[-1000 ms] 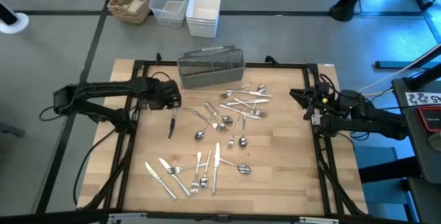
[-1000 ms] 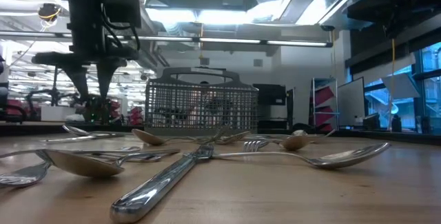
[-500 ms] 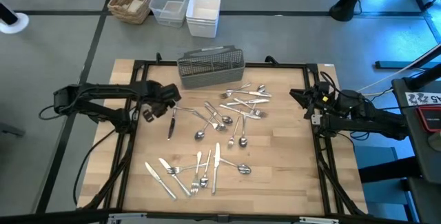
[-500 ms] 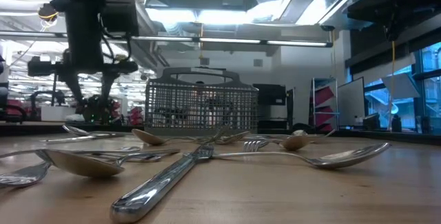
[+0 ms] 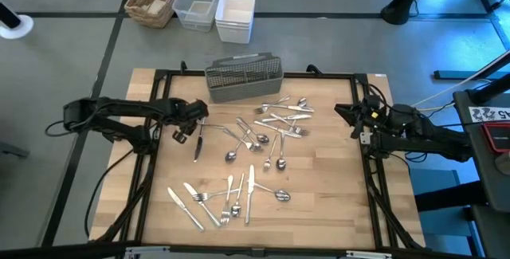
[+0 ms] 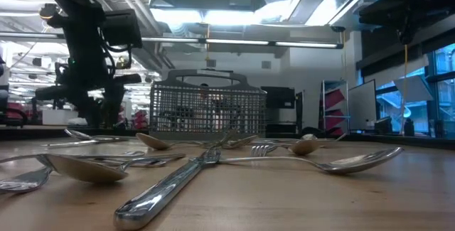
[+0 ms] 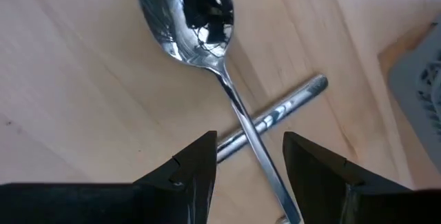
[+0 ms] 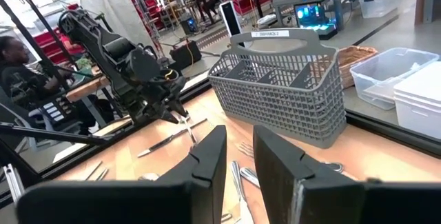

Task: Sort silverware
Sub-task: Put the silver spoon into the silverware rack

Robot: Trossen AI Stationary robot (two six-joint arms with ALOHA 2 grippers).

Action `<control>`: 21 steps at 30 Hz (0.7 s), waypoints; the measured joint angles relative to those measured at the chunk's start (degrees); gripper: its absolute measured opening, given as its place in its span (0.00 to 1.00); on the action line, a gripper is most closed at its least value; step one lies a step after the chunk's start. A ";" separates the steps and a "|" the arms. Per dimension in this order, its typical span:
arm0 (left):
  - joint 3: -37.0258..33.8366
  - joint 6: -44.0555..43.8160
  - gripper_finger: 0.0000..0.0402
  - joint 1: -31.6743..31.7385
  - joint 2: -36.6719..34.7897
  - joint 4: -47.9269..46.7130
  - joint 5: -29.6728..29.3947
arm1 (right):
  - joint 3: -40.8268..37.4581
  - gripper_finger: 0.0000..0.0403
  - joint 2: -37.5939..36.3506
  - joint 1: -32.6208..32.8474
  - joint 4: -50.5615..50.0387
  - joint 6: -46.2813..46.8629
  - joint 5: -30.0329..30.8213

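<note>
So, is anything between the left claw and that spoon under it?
Nothing visible: the open left claw straddles the shiny silver metal spoon's handle. That handle does lie crossed over another thin silver utensil handle just ahead.

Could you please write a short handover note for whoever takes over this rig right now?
Left gripper: open, above a spoon that crosses a knife near the table's left side, nothing held.
Right gripper: parked at the right edge, jaws apart, empty.
Silverware: all loose on the table, one cluster mid-table, another near the front.
Mesh caddy: at the back; no silverware visible inside.
Left: all sorting.
</note>
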 joint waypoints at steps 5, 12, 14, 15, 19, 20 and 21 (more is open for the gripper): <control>0.00 -1.99 0.40 0.44 2.67 -0.17 -1.11 | 0.00 0.19 0.00 0.00 0.09 -0.02 0.31; 0.08 -2.58 0.39 1.80 7.03 1.28 -1.07 | 0.00 0.19 0.00 0.00 0.06 -0.02 0.33; 0.17 -2.23 0.38 2.45 7.86 1.72 -0.88 | 0.00 0.19 0.00 0.02 0.07 -0.02 0.31; 0.24 -1.99 0.37 2.79 8.21 1.87 -0.75 | 0.00 0.19 0.00 0.00 0.08 -0.02 0.32; 0.24 -1.76 0.27 3.91 8.80 1.78 0.49 | 0.00 0.19 0.00 0.00 0.07 -0.04 0.30; 0.22 -0.98 0.24 4.16 8.83 1.76 0.80 | 0.00 0.19 0.00 0.01 0.09 -0.03 0.29; 0.20 -0.20 0.21 4.35 8.84 1.76 1.07 | 0.00 0.19 0.00 0.00 0.09 -0.02 0.30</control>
